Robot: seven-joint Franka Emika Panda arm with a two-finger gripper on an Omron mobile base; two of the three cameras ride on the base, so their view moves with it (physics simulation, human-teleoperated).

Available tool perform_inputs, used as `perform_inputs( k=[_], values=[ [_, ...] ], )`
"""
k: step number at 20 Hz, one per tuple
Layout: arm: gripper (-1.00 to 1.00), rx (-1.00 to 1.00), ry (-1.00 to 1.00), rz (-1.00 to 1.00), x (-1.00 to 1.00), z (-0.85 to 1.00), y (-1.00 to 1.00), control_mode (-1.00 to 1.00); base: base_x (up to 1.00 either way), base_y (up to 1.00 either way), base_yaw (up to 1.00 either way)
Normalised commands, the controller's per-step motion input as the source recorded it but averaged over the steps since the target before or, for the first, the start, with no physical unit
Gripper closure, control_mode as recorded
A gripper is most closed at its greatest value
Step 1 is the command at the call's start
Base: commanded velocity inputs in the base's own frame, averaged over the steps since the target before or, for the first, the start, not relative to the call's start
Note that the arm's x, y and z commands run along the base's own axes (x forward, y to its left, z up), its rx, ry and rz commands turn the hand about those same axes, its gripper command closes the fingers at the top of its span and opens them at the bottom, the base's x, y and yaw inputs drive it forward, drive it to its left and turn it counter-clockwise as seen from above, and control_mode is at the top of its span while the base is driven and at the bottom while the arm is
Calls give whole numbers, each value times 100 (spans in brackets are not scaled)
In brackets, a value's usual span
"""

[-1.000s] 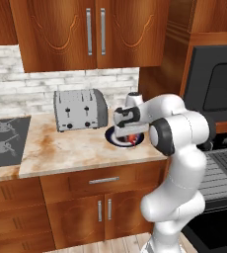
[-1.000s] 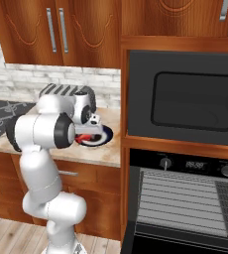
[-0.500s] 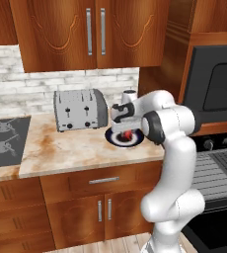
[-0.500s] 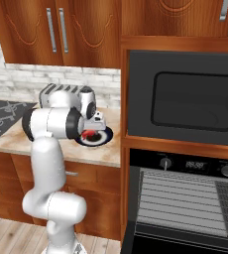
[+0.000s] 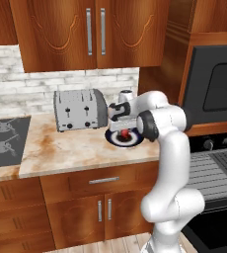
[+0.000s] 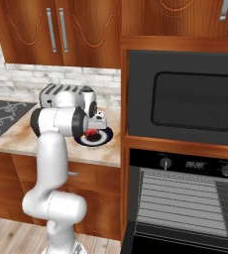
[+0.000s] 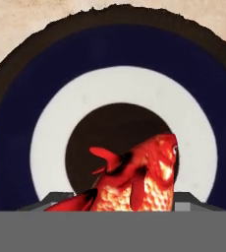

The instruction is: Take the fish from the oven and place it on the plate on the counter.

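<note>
Left base view: at mid-frame the tool [image 5: 124, 129] hangs low over the plate [image 5: 116, 141] on the tabletop [image 5: 81, 148], the red fish [image 5: 124, 133] beneath it. A toaster [image 5: 80, 109] stands just left of the plate.

Right base view: the fish [image 6: 90, 133] sits over the plate [image 6: 102, 139] at center left; the oven [image 6: 185, 203] occupies the lower right.

Hand view: the fish [image 7: 134, 179] lies at lower center over the plate's [image 7: 51, 74] dark middle. Whether the tool grips it, I cannot tell.
</note>
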Motion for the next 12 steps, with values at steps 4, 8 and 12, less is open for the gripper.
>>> perform_inputs(
  k=[4,8,12],
  values=[
    [100,0,0,0,16,-30,1,-100,0,0,0],
    [100,0,2,0,0,-38,0,-100,0,0,0],
    [100,0,0,0,0,-45,0,-100,0,0,0]
  ],
)
